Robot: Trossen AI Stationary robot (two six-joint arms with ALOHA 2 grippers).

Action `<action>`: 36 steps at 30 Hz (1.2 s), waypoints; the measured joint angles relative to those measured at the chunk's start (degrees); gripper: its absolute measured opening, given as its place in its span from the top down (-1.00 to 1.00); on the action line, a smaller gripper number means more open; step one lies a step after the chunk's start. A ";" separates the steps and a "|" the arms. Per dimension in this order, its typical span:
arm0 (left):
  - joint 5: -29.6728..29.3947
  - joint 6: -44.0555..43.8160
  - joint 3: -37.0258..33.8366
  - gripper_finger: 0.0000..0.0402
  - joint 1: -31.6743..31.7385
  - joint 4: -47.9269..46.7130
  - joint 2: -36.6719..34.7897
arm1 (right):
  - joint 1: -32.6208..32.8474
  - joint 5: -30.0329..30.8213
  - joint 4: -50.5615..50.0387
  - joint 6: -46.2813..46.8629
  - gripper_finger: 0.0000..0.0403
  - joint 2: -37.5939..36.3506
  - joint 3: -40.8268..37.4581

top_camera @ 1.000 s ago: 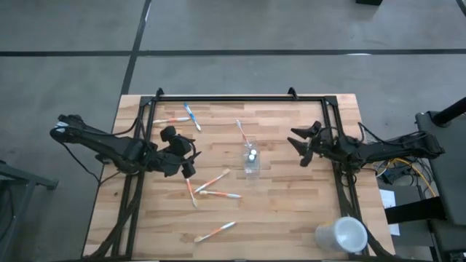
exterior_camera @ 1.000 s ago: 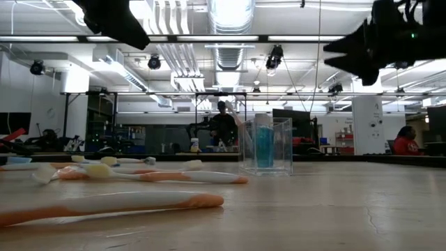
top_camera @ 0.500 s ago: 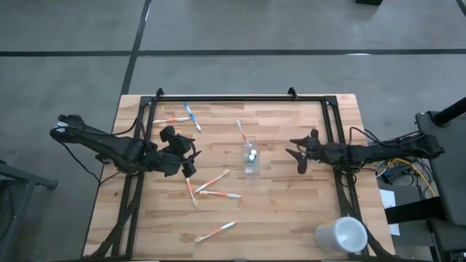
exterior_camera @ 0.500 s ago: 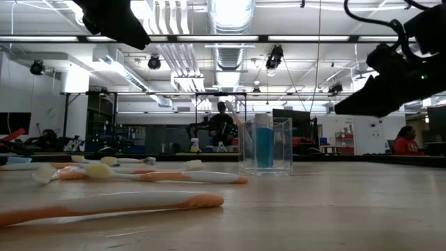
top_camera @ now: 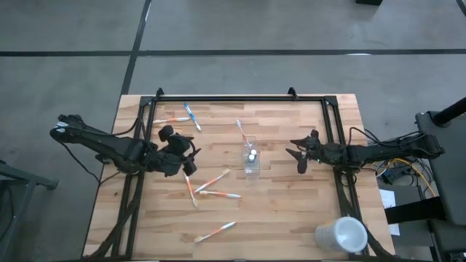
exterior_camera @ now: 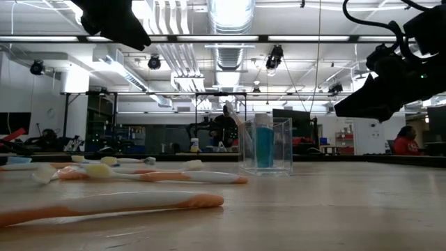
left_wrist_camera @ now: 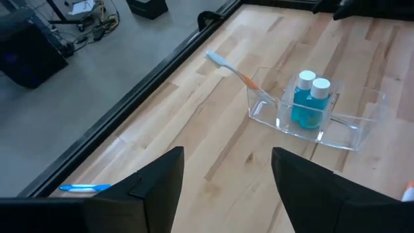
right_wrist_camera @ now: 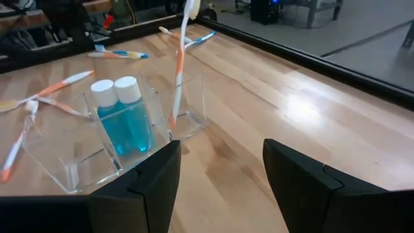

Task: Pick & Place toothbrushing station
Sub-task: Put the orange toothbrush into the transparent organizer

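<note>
- The clear plastic holder (top_camera: 252, 161) stands upright near the middle of the wooden counter (top_camera: 291, 218); in the wrist views it has separate compartments.
- Two small blue bottles with white caps (left_wrist_camera: 307, 97) stand side by side in one compartment of the holder.
- One toothbrush with a white and orange handle (right_wrist_camera: 179, 61) leans in the neighbouring compartment, head up and tilted past the rim toward the far edge of the counter.
- The left hand (top_camera: 186, 154) hangs above the counter on the left of the holder, well apart from it, with its two fingers (left_wrist_camera: 155, 188) spread apart and nothing between them.
- The right hand (top_camera: 300, 153) hangs on the right of the holder, near it but not touching, fingers (right_wrist_camera: 145, 188) apart and empty, pointing toward the holder.
- Three loose toothbrushes (top_camera: 207, 185) lie close together on the counter between the left hand and the holder, toward the near side.
- Another toothbrush (top_camera: 215, 231) lies alone closer to the near edge.
- Two more toothbrushes (top_camera: 182, 116), one with a blue handle and one orange and white, lie near the far left corner.
- A large opaque white cup (top_camera: 341, 235) stands upright at the near right corner of the counter, well apart from everything else.
- In the low view, people (exterior_camera: 224, 125) show far off in the room behind the counter.
</note>
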 joint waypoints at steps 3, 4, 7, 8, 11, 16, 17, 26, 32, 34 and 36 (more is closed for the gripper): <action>-0.30 -0.76 0.00 -0.19 0.01 -0.01 0.00 | 0.01 0.36 2.27 6.90 -0.07 -0.47 0.00; -0.40 -1.10 0.00 -0.19 0.02 0.00 0.00 | 0.00 1.73 2.84 9.04 -0.07 -0.90 0.00; -0.41 -1.95 0.00 -0.19 0.02 0.00 0.00 | -0.01 6.56 2.61 12.64 -0.07 -2.77 0.00; -0.41 -2.16 0.00 -0.19 0.02 0.00 0.00 | -0.01 7.77 2.31 12.96 -0.07 -3.49 0.00; -0.40 -2.99 0.00 -0.19 0.02 0.00 0.00 | 0.01 8.51 2.31 13.01 -0.07 -6.18 0.00; -0.41 -3.23 0.00 -0.19 0.07 0.00 0.00 | 0.04 7.62 1.42 6.11 -0.07 -12.27 0.00; -0.60 -3.22 0.00 -0.19 0.07 0.00 0.00 | 0.04 7.55 0.79 3.64 -0.07 -13.73 0.00; -1.31 -2.93 0.00 -0.19 0.07 -0.04 0.00 | 0.04 2.56 -8.32 -4.14 -0.07 -24.06 0.24; -2.51 -2.03 0.00 -0.19 0.20 -0.02 0.00 | 0.02 1.16 -8.47 -4.91 -0.07 -25.13 0.24; -2.62 -2.24 0.00 -0.19 0.22 0.02 0.00 | 0.03 1.16 -8.46 -5.03 -0.07 -24.92 0.24; -2.62 -3.21 0.00 -0.19 0.22 0.26 0.00 | 0.02 1.44 -8.45 -6.07 -0.07 -24.47 0.24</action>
